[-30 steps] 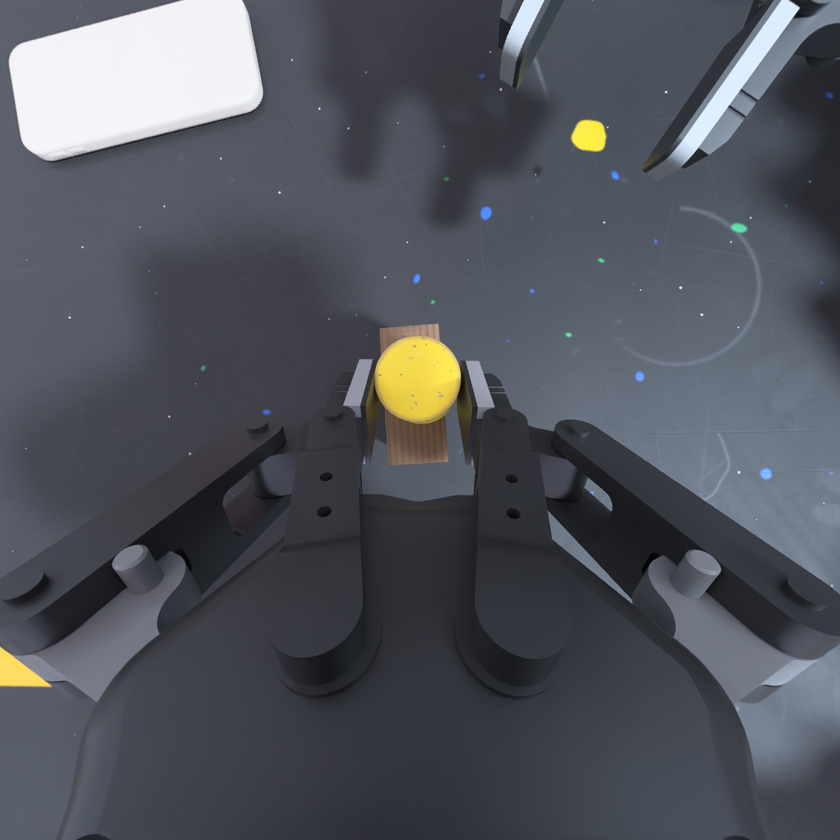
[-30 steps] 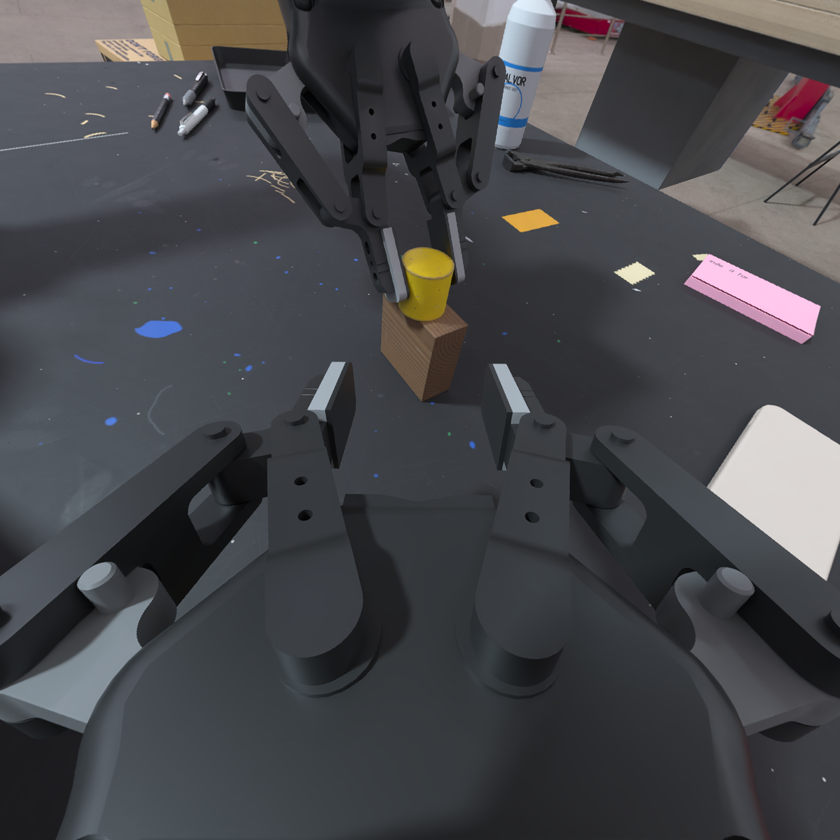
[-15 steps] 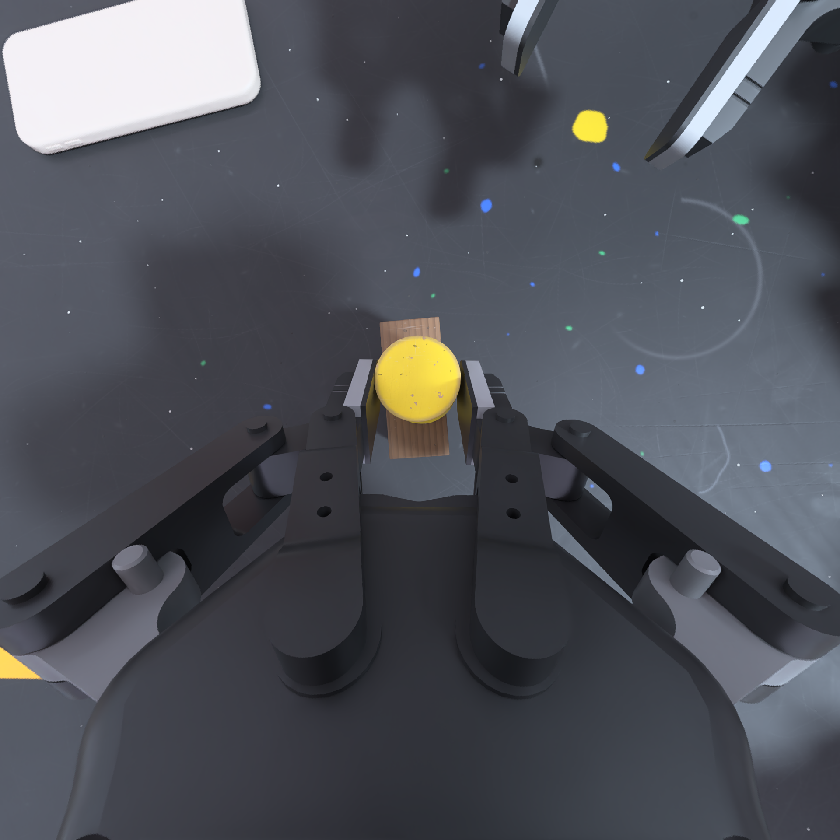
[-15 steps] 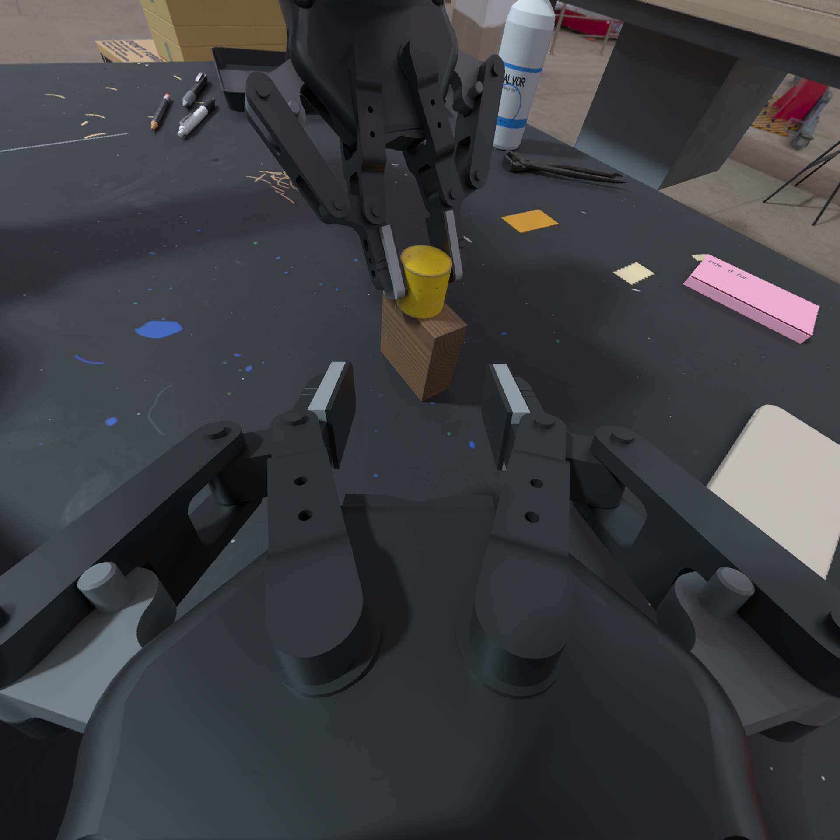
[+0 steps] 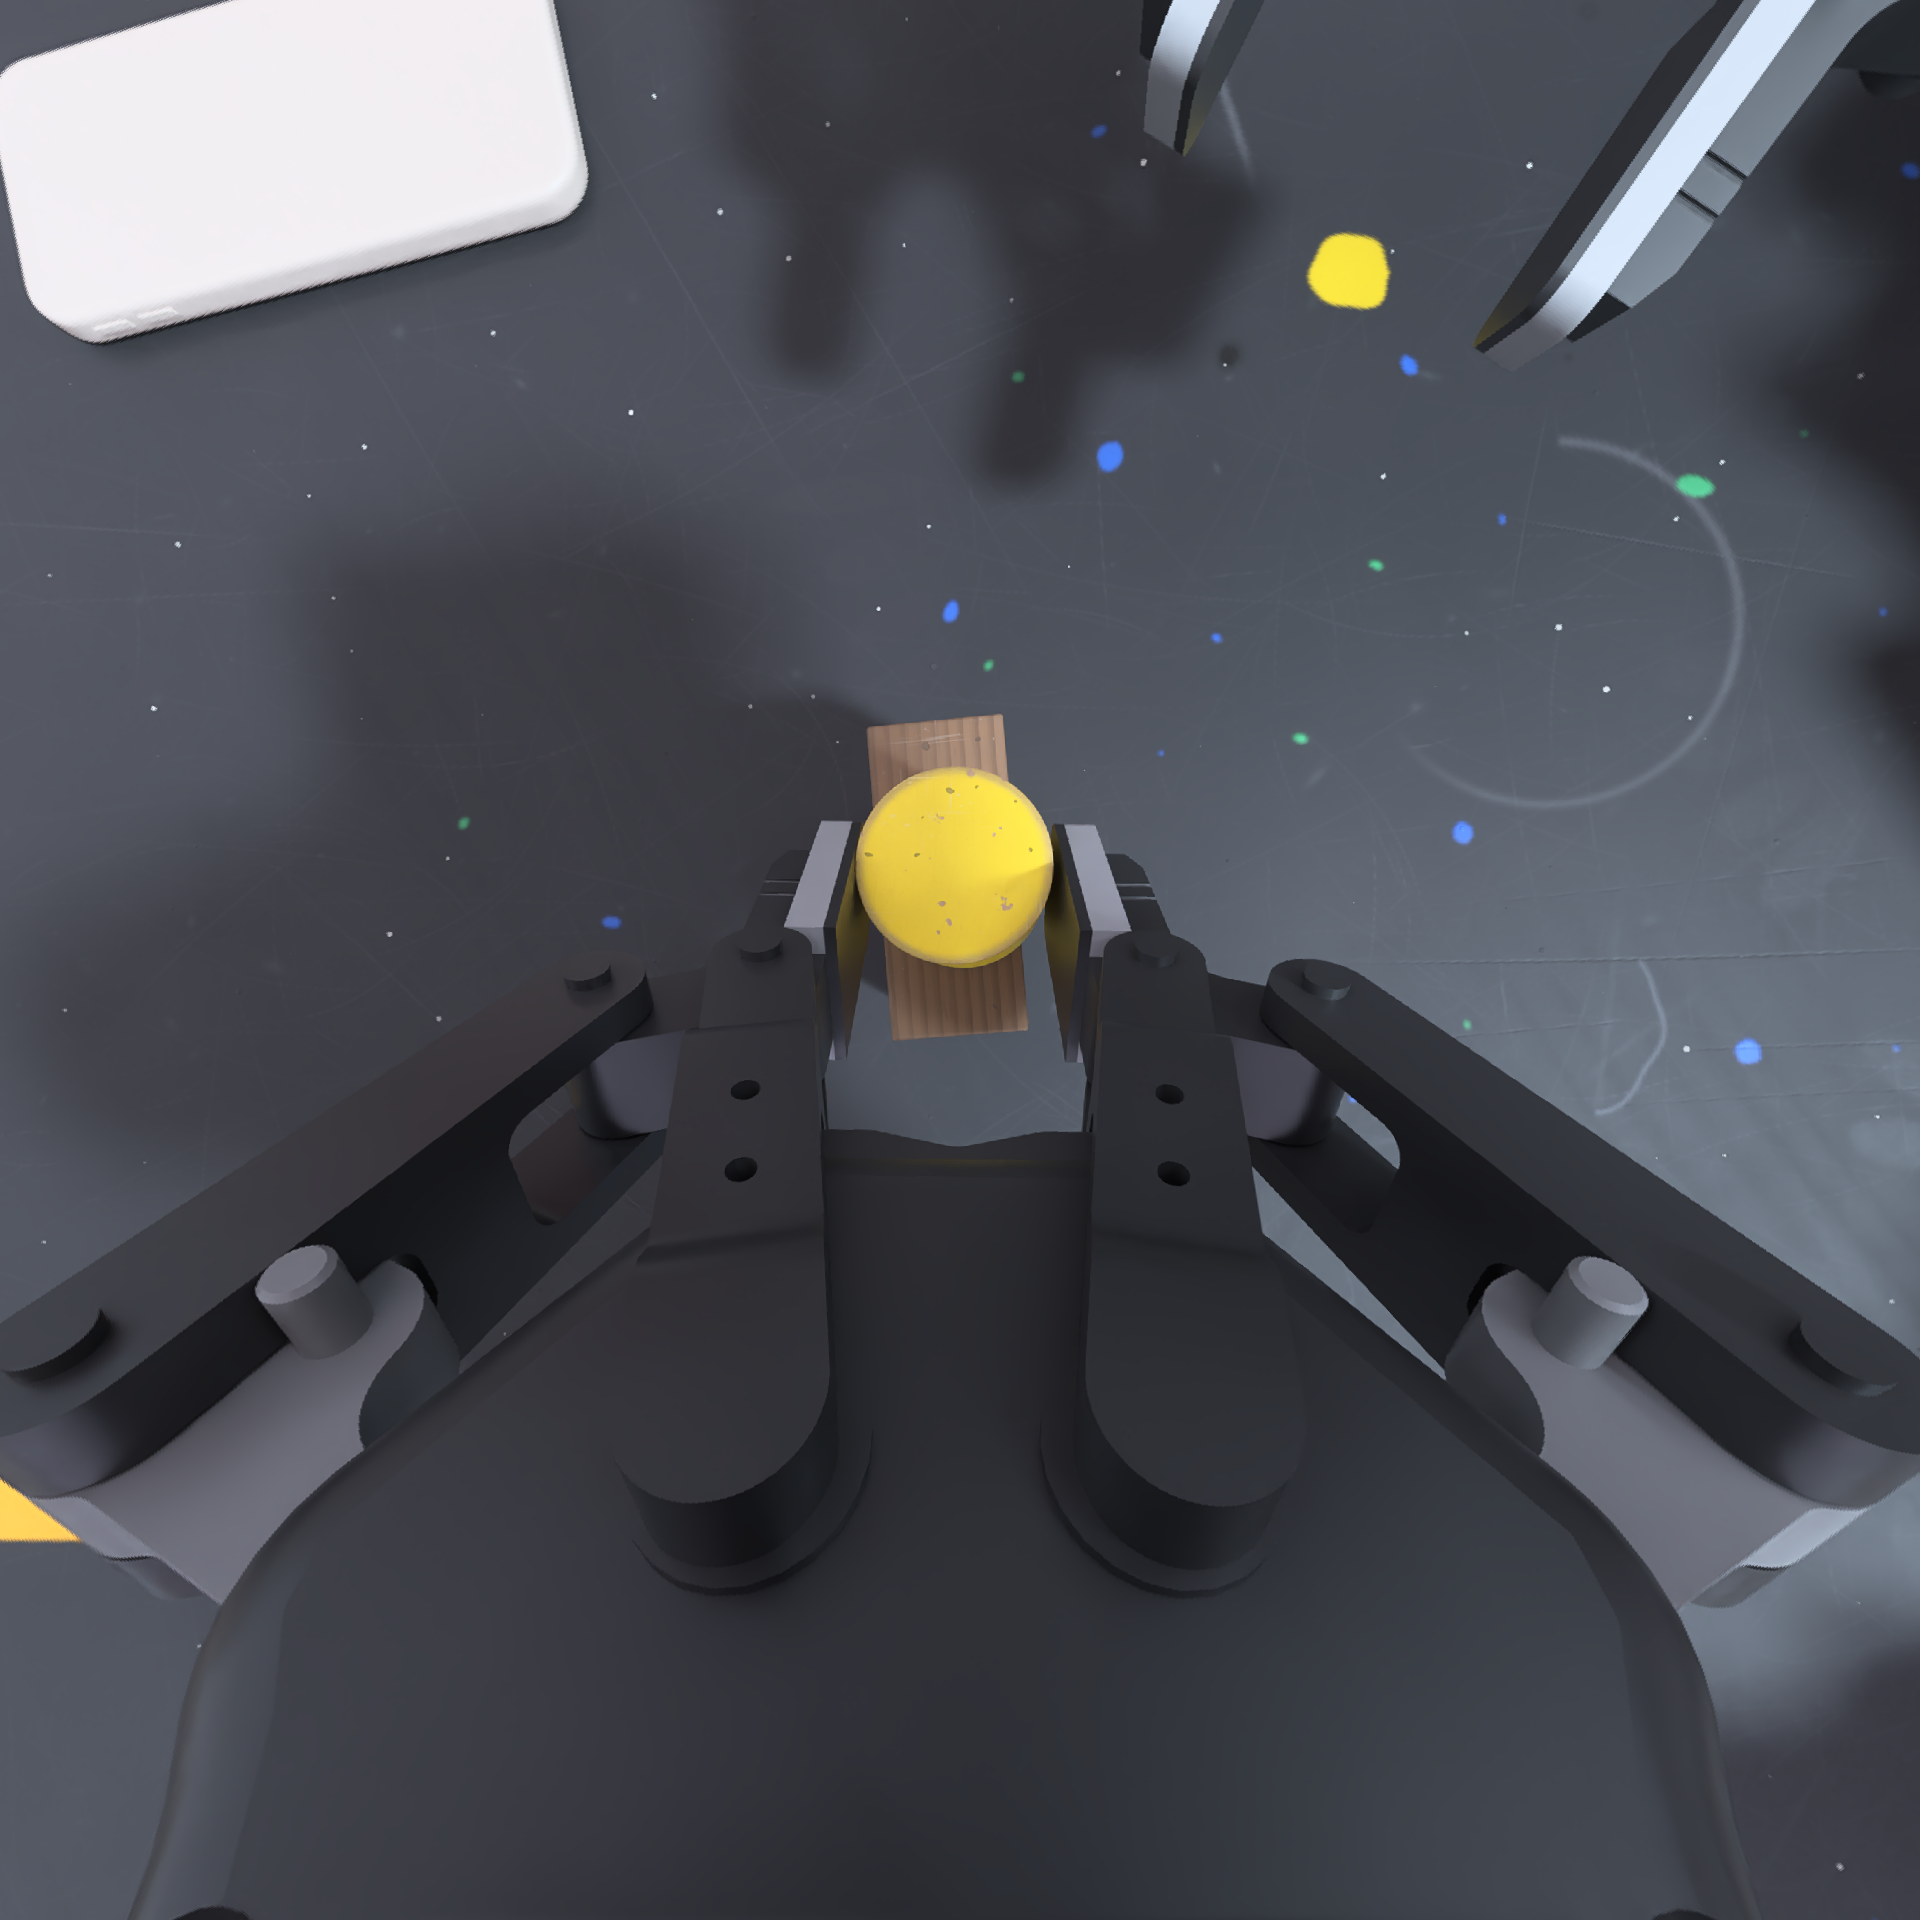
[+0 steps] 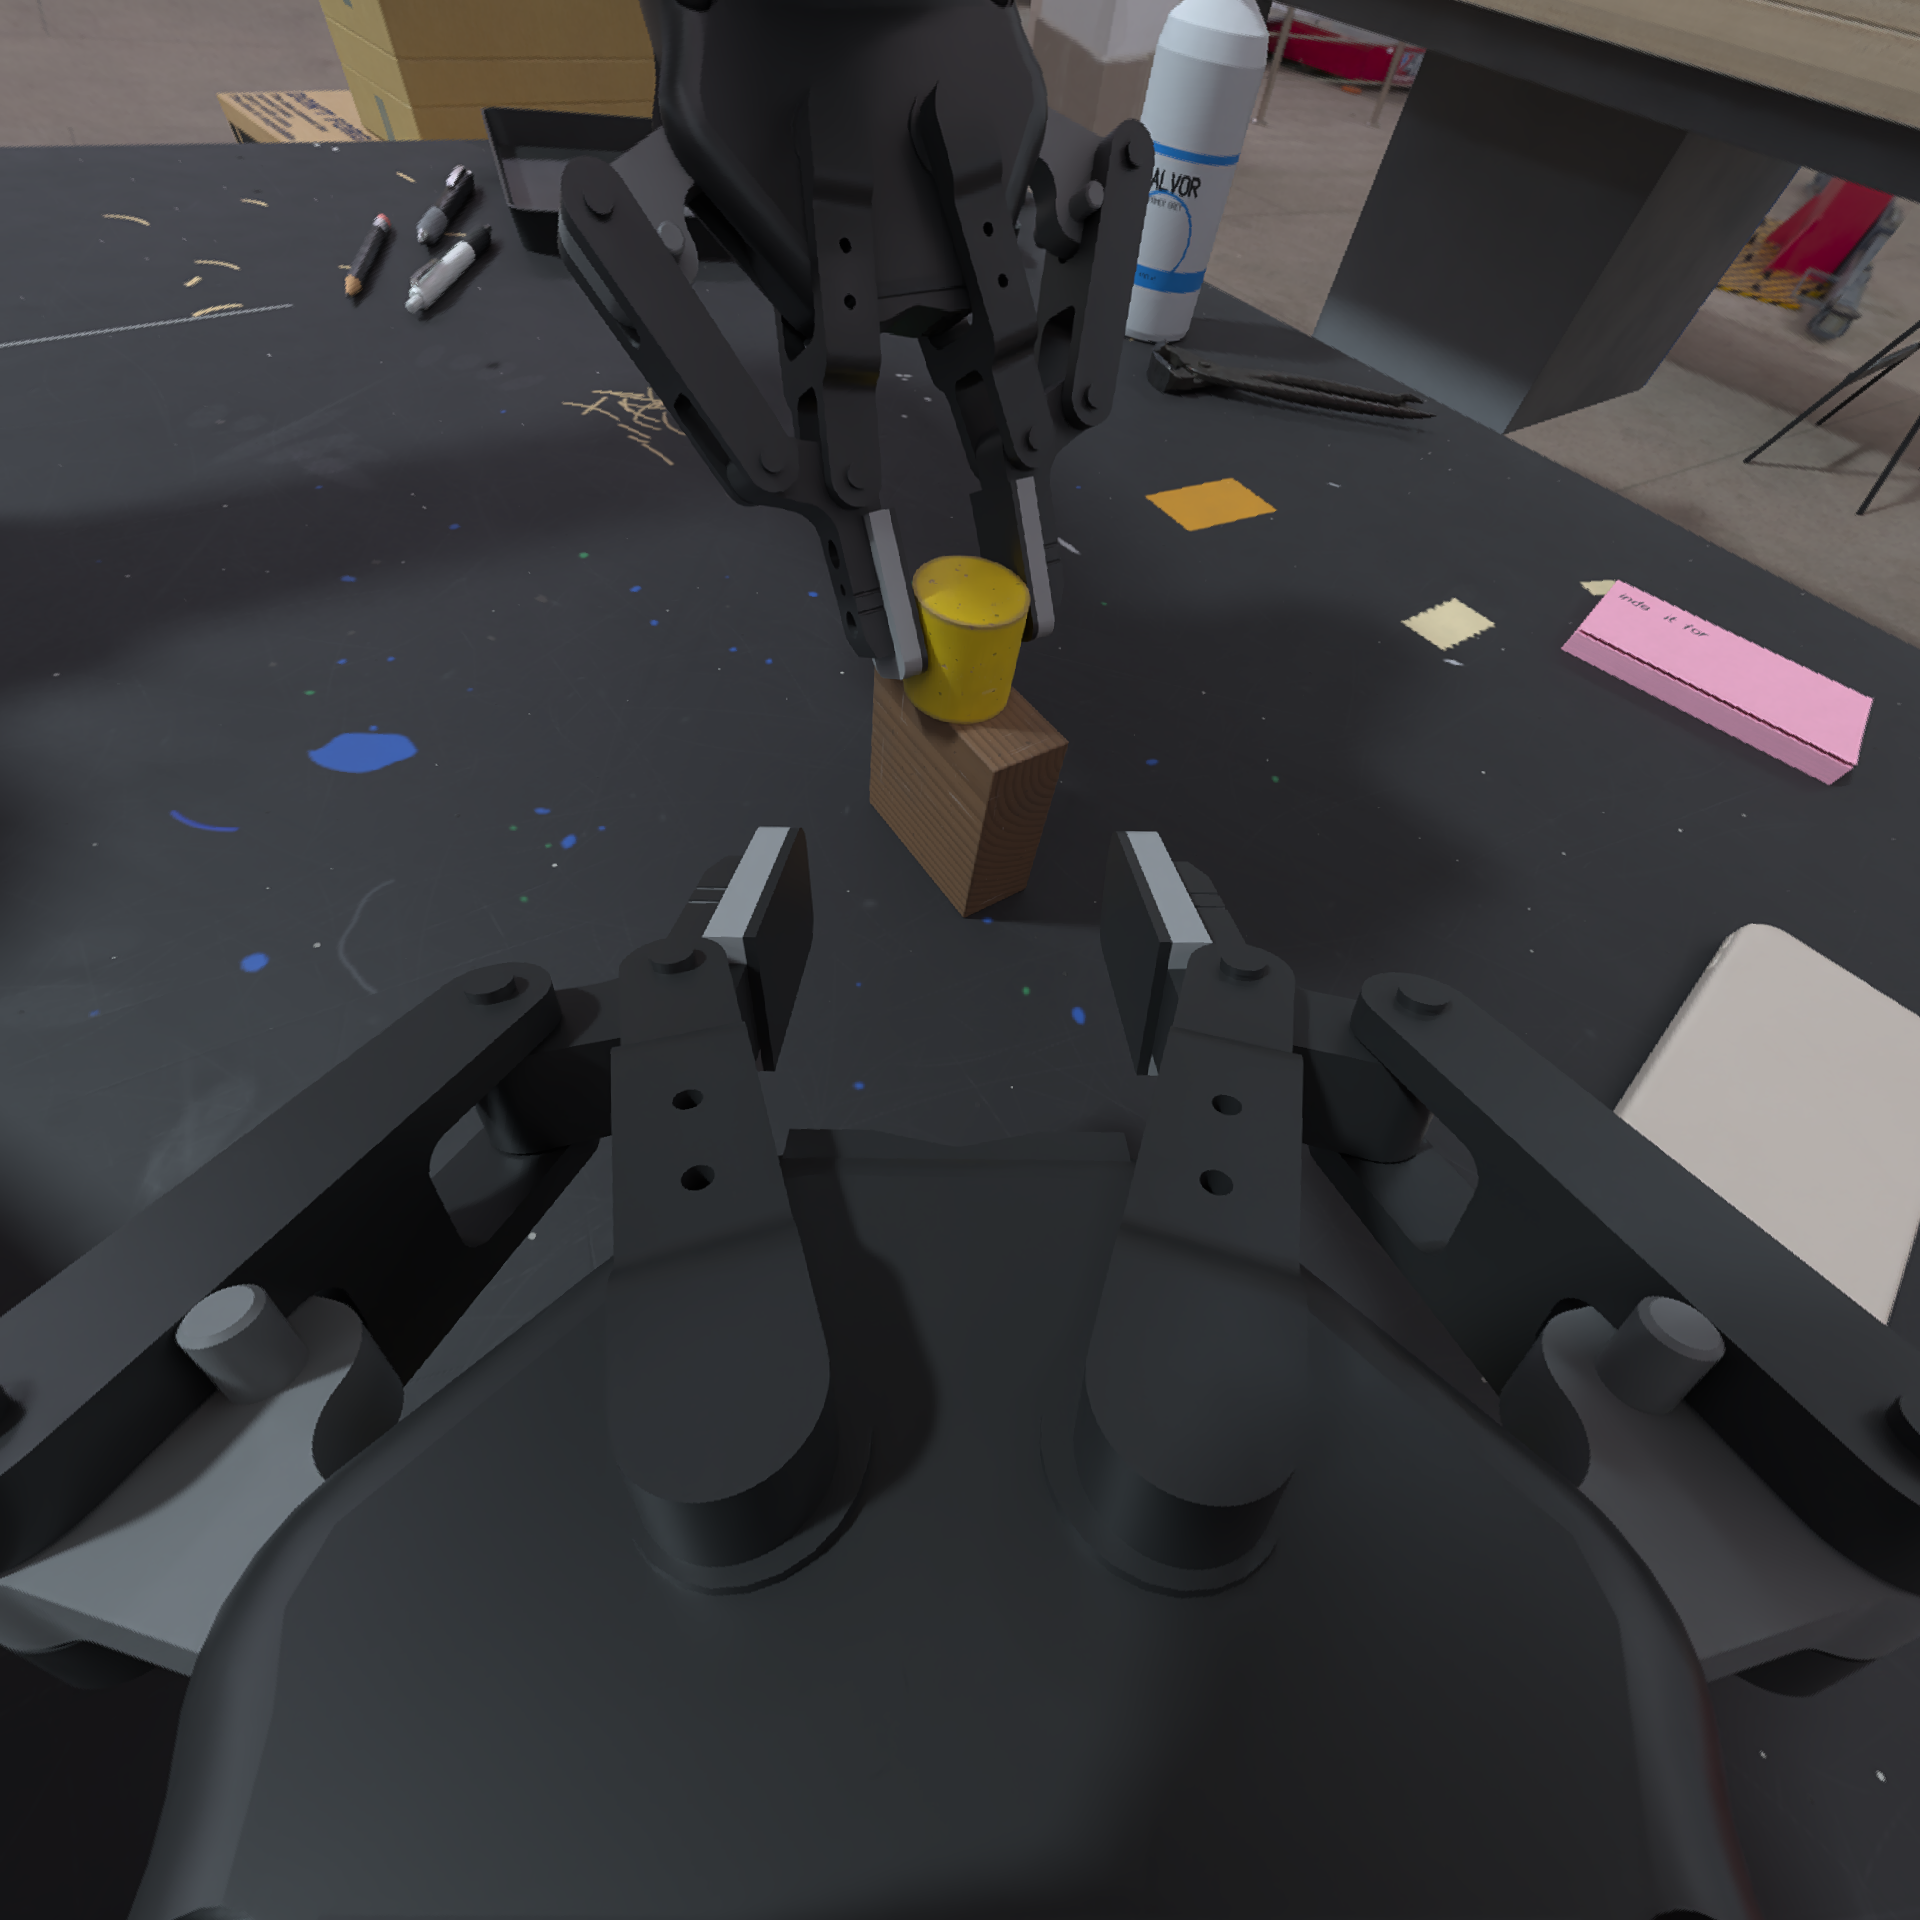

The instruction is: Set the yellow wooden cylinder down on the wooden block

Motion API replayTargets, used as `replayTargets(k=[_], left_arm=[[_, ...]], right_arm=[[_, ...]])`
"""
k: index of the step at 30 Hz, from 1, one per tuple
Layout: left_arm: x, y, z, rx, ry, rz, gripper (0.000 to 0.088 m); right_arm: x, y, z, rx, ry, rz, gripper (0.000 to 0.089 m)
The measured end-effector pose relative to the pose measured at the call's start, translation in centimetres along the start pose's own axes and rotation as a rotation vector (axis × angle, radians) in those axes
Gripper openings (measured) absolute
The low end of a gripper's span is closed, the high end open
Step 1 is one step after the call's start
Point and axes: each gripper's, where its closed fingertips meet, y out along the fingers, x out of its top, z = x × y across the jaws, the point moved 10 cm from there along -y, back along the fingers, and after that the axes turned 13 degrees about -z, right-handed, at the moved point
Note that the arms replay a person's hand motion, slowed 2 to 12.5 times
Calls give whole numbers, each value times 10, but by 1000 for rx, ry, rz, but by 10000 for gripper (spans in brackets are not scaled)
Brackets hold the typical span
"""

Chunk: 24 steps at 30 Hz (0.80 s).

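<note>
Clamped between the pads of the left end effector (image 5: 954,914) is the yellow wooden cylinder (image 5: 954,868), held upright with its base at the top face of the wooden block (image 6: 966,800); whether the two touch cannot be told. Directly below the end effector the block is stood on the dark worktop (image 6: 520,582). Facing it, near the block, the right end effector (image 6: 956,935) is kept spread with nothing between its fingers. Farther off, a white slab (image 5: 281,166) is seen lying flat.
</note>
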Motion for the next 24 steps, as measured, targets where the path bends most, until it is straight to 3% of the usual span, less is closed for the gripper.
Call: replayTargets(k=[24], left_arm=[[-1,-3,1,-6,0,20,313]], right_arm=[[0,0,0,0,0,1,506]])
